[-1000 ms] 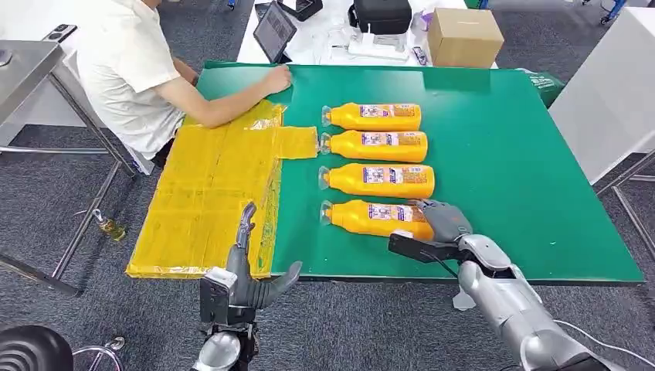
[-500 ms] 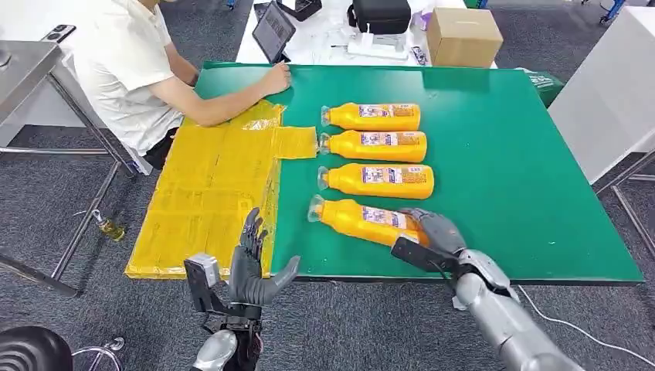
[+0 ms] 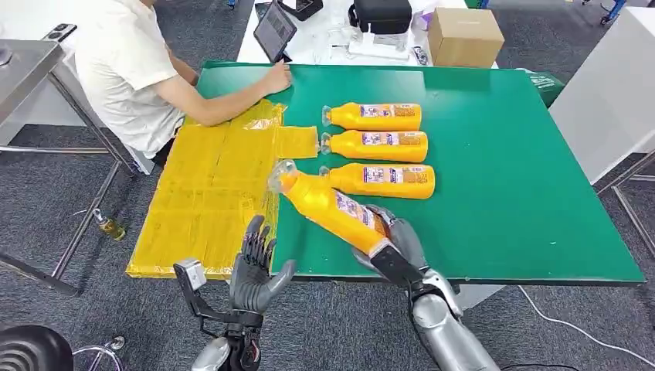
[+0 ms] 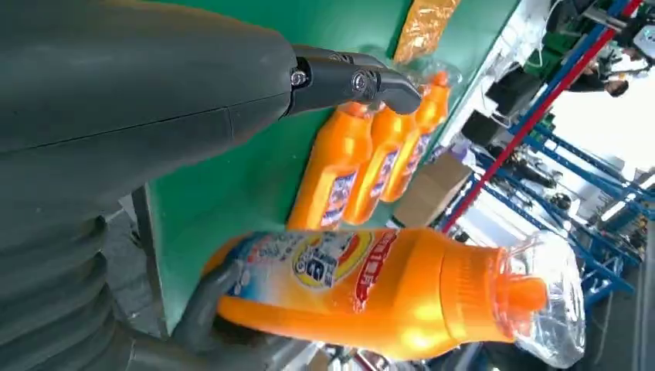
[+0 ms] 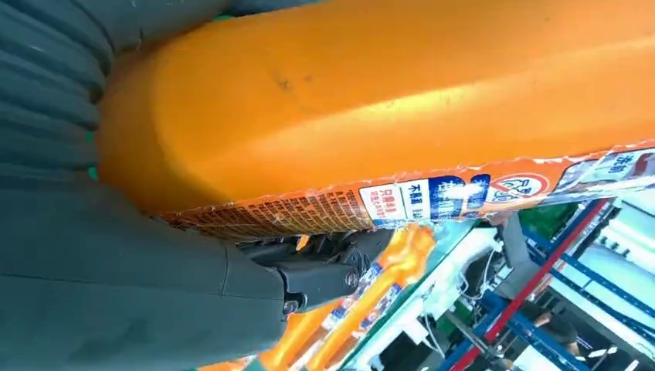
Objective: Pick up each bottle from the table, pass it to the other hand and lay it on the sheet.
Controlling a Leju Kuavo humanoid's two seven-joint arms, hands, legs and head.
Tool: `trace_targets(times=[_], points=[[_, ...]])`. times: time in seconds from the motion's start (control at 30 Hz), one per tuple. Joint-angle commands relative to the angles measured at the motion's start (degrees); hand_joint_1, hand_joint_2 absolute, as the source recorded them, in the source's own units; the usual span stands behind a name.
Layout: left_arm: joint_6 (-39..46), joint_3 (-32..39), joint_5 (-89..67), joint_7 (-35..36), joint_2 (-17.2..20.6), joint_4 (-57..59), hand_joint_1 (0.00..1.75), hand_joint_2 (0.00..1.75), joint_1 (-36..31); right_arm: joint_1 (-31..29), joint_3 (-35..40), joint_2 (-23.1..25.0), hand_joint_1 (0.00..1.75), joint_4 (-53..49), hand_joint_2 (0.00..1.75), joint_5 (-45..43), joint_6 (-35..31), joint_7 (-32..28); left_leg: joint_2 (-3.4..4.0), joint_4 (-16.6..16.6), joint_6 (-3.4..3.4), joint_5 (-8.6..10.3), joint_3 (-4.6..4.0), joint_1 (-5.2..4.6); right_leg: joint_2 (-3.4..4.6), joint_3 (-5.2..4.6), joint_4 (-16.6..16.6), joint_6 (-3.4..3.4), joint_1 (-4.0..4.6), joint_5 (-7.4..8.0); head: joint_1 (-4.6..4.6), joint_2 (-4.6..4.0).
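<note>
Off the table's left edge: a person (image 3: 127, 73) in a white shirt sits there, one forearm stretched onto the green table (image 3: 510, 178), hand resting on the green near the sheet's far corner.
Yellow sheet (image 3: 208, 193): it covers the left part of the table and hangs past its left edge; no bottle lies on it.
My left hand (image 3: 253, 270): raised below the table's near edge, just under the sheet's near corner, palm sideways, fingers spread apart, thumb out to the side, nothing in it.
Held bottle (image 3: 328, 207): orange with a clear cap, lifted off the table and tilted, cap end pointing up and toward the sheet, base end low in my right hand. In the left wrist view (image 4: 386, 290) it hangs in the air close in front of my left hand, label facing the camera.
My right hand (image 3: 392, 241): wrapped around the bottle's base end, fingers curled over the label; the right wrist view (image 5: 309, 278) shows dark fingers pressed against the bottle's underside.
Three bottles (image 3: 378, 145): lying on their sides in a row on the green, caps toward the sheet, near one another, all beyond the held one.
Far side: a cardboard box (image 3: 464, 37), a tablet (image 3: 274, 31) and a dark bag (image 3: 381, 15) on a white table beyond the green one.
</note>
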Motion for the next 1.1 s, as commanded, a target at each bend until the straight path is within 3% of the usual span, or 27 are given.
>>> trace_targets(times=[0.03,0.13,0.3,0.63,0.67,0.7,0.77,0.83,0.9,0.93,0.97,1.03,1.07,1.1], points=[[-1.24,-3.16,0.7,0.1,2.51,2.53,0.0,1.75,-3.39,-4.55,7.97,4.15,1.47,11.37,1.75,1.0,2.93,-1.64,0.36,-0.18,0.12,-0.11,0.56,0.01,0.21,0.42,-0.14,-0.33,0.09,-0.03,0.0,0.0],[-2.35,-3.36,1.36,0.11,2.28,3.23,0.0,1.75,-4.19,-5.22,12.84,5.17,1.5,12.47,1.75,4.28,2.07,-2.79,0.26,-0.1,0.06,-0.08,0.35,0.0,0.14,0.22,-0.06,-0.2,0.06,-0.03,0.0,0.0],[-3.01,-3.32,1.71,-0.14,1.79,3.76,0.0,1.75,-5.4,-4.79,18.32,5.17,1.4,10.87,1.75,3.9,3.43,-5.24,0.31,-0.09,0.11,-0.13,0.42,0.07,0.17,0.29,-0.09,-0.2,0.13,-0.06,0.0,0.0],[-4.43,-2.38,5.94,1.79,0.5,4.32,0.0,1.75,-6.07,-3.62,22.54,4.44,1.26,6.75,1.75,2.64,3.29,-7.37,0.08,-0.05,0.1,-0.06,0.21,0.02,0.0,0.14,-0.02,-0.16,0.06,-0.07,-0.02,0.0],[-4.49,-2.24,6.2,1.56,0.41,4.02,0.0,1.75,-6.03,-3.72,22.75,4.55,0.98,7.37,1.75,2.09,3.66,-7.43,0.08,-0.03,0.06,-0.02,0.09,0.05,-0.02,0.04,-0.03,-0.11,0.07,-0.03,0.02,0.0],[-4.77,-2.21,6.36,1.16,0.38,3.73,0.0,1.75,-6.02,-3.81,22.91,4.64,0.49,7.79,1.75,1.85,3.93,-7.43,0.06,-0.03,0.08,-0.06,0.18,0.07,-0.06,0.14,-0.04,-0.16,0.1,-0.07,0.0,0.0],[-5.65,-2.04,6.8,0.45,0.44,2.25,0.0,1.75,-5.79,-4.18,23.25,5.07,0.38,9.91,1.75,1.02,4.5,-7.47,0.02,-0.03,0.07,-0.04,0.14,0.07,-0.08,0.11,-0.04,-0.14,0.1,-0.07,0.02,0.0],[-6.7,-1.66,7.1,-0.49,0.49,0.59,0.02,1.75,-5.33,-4.32,22.99,5.53,0.45,11.53,1.75,-0.05,5.39,-7.29,0.07,-0.03,0.06,-0.04,0.12,0.05,-0.02,0.06,-0.02,-0.11,0.07,-0.05,0.0,0.0],[-7.71,-1.21,6.86,-0.99,0.74,-1.47,1.61,1.75,-4.51,-4.62,23.02,5.65,0.0,13.59,1.75,-0.54,6.65,-6.05,0.1,-0.05,0.1,-0.1,0.28,0.06,-0.03,0.22,-0.06,-0.18,0.11,-0.11,-0.02,0.0],[-8.34,-0.81,6.53,-1.59,0.79,-2.45,1.75,1.75,-4.09,-4.84,23.32,5.44,0.0,14.46,1.75,-0.38,7.25,-5.52,0.06,-0.02,0.06,-0.05,0.13,0.06,-0.04,0.07,-0.02,-0.12,0.08,-0.07,0.0,0.0],[-8.78,-0.71,6.4,-1.79,0.91,-3.1,1.75,1.75,-3.86,-4.95,23.32,5.32,0.0,15.13,1.75,-0.47,7.68,-5.42,0.12,-0.06,0.15,-0.16,0.44,0.05,-0.05,0.38,-0.06,-0.25,0.12,-0.17,0.02,0.0],[-10.34,0.03,6.35,-2.34,0.82,-4.27,1.75,1.75,-3.2,-4.91,23.01,5.24,0.0,16.17,1.75,-0.49,8.28,-5.46,0.11,-0.04,0.07,-0.04,0.14,0.04,0.02,0.06,-0.04,-0.11,0.06,-0.05,-0.02,0.0],[-10.76,0.18,6.5,-2.41,0.84,-4.65,1.75,1.75,-2.98,-4.78,22.82,5.27,0.0,16.25,0.0,-0.53,8.21,-5.45,0.14,-0.05,0.1,-0.1,0.29,0.06,0.01,0.22,-0.07,-0.17,0.1,-0.09,0.0,0.0],[-11.54,0.42,6.8,-2.55,0.8,-5.04,1.75,1.75,-2.7,-4.62,22.58,5.28,0.0,16.36,0.0,-0.56,8.32,-5.43,0.06,-0.03,0.06,-0.03,0.11,0.07,-0.07,0.06,-0.04,-0.11,0.09,-0.05,0.02,0.0]])
